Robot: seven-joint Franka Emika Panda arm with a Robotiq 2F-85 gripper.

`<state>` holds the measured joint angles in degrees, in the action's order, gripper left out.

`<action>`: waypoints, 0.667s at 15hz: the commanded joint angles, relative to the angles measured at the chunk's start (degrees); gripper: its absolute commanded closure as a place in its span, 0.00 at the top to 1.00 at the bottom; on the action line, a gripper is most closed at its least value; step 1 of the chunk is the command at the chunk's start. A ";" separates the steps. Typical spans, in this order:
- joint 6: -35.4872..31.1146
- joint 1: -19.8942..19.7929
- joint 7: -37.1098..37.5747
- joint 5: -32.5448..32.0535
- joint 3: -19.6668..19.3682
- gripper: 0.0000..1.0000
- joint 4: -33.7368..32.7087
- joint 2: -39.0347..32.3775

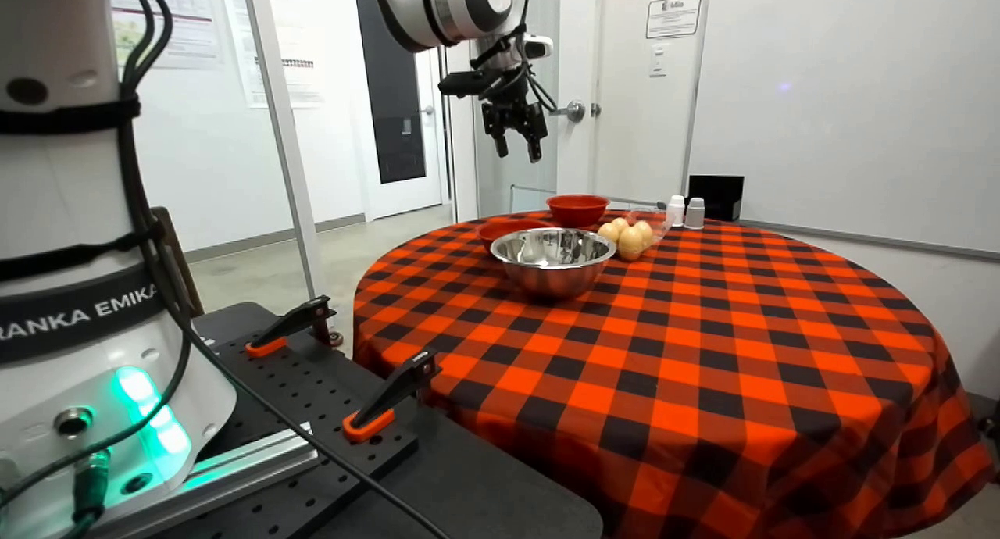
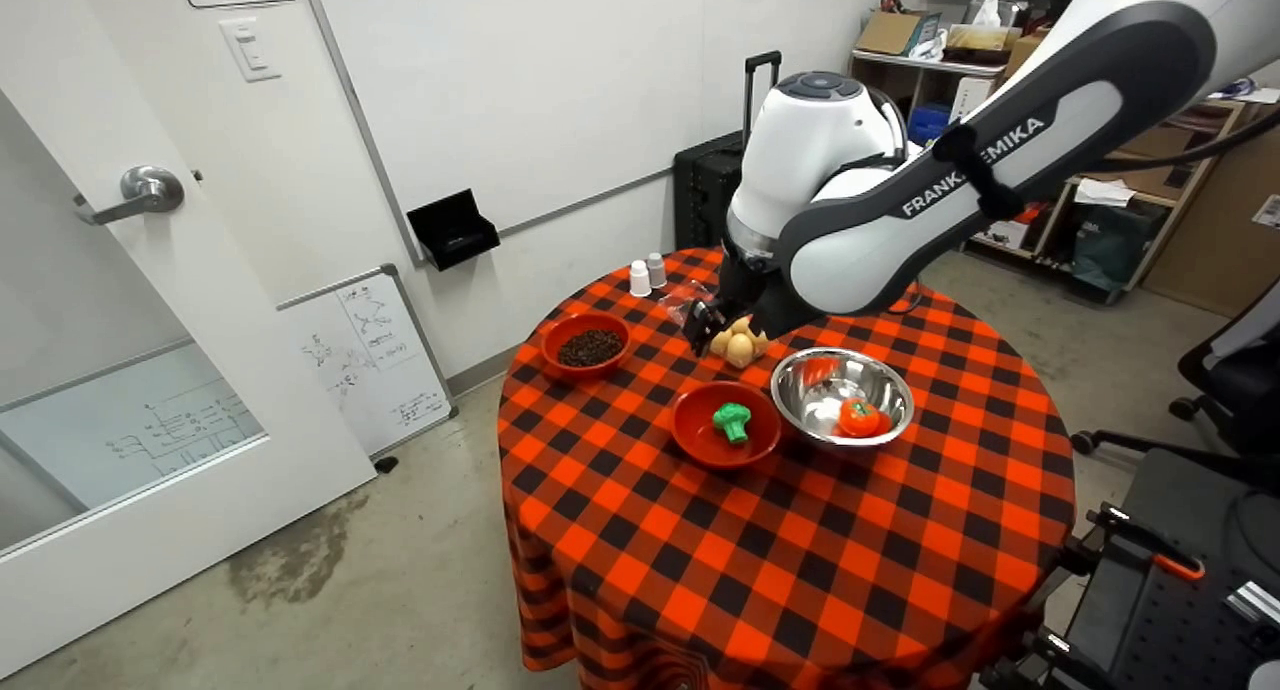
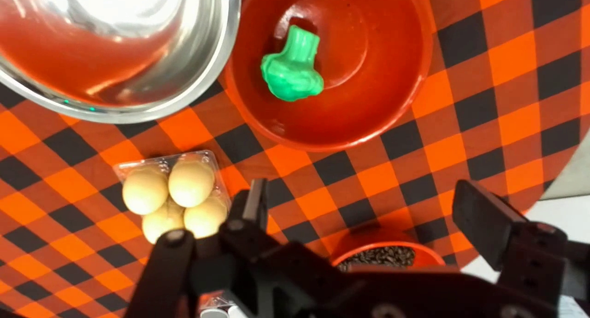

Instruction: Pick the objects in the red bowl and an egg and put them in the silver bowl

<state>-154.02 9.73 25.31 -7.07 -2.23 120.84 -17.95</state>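
A round worktop (image 1: 742,328) draped in a red-and-black checked cloth (image 2: 800,570) carries the silver bowl (image 1: 553,280) and the dishes around it. The white and grey arm (image 2: 900,230) reaches in higher than the silver bowl; at its end the jaws point downward, well above the silver bowl's rim, and the wrist view shows them spread wide apart. The silver bowl stands upright and is the largest dish, its inner wall bright with red reflections. Just beside it sits the red bowl (image 3: 364,97), also upright and a little smaller; I cannot tell whether the two rims touch. A second red bowl (image 1: 578,212) stands well apart from the silver bowl, farther off than the red bowl. Near the silver bowl but separate from it, a clear plastic tray (image 3: 161,164) holds four eggs (image 3: 191,184). Two white containers (image 1: 676,211) stand upright in both exterior views, beyond the eggs as counted from the silver bowl. In an exterior view a red tomato (image 2: 857,417) lies inside the silver bowl, low against its wall. A green broccoli piece (image 3: 292,73) lies on its side in the red bowl, beside the silver bowl. Smallest are the dark beans (image 2: 590,348), in the second red bowl far from the silver bowl.
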 commanded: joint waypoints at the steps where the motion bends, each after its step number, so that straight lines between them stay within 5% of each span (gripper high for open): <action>1: 5.39 2.65 6.58 -3.81 -3.83 1.00 -6.07 -6.31; 10: 16.06 2.92 8.65 0.73 -2.35 1.00 -14.88 -14.97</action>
<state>-141.47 11.92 32.99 -7.56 -4.65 109.93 -30.34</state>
